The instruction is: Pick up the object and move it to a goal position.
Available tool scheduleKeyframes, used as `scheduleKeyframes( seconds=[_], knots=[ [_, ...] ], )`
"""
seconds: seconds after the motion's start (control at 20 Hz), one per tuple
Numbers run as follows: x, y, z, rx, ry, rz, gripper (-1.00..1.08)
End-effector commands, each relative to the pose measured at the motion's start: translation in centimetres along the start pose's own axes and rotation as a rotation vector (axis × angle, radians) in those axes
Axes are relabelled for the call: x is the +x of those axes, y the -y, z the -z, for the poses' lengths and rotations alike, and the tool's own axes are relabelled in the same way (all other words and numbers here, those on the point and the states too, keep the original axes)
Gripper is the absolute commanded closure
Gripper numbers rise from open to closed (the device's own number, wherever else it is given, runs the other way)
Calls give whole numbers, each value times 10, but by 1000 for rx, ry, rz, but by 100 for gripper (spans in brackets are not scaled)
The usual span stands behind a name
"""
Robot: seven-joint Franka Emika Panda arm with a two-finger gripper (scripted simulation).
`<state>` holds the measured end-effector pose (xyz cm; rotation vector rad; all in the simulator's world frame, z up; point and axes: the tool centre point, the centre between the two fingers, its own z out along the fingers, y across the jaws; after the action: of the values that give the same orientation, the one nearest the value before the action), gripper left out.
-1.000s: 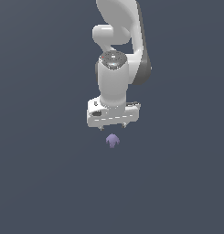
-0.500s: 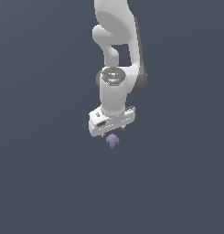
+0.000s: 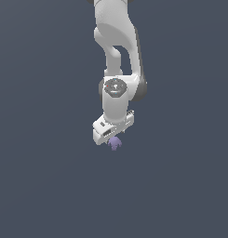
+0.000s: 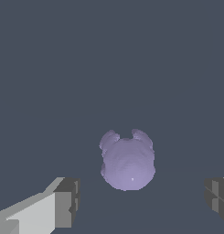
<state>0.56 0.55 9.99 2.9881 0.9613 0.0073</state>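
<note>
Tool [image 4: 141,201] open, fingers [image 4: 65,203] spread wide to either side of the lavender object [image 4: 127,162], not touching it. Object [image 3: 115,143] sits directly beneath the tool [image 3: 113,137].

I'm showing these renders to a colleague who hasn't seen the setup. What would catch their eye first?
Against the plain dark-grey ground, the white arm hanging down from the top of the exterior view stands out first. Next is the small lumpy lavender object just under the hand; the wrist view shows it between the two open fingers, apart from both.
</note>
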Motion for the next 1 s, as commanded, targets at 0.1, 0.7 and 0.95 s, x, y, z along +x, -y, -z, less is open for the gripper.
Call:
scheduleKeyframes(
  seconds=[0.1,0.7,0.95],
  knots=[
    [-1,1,-7,3,3,46,-92],
    [-2,2,-28,4,4,55,-92],
    [-3,3,-52,4,4,57,-92]
  ],
)
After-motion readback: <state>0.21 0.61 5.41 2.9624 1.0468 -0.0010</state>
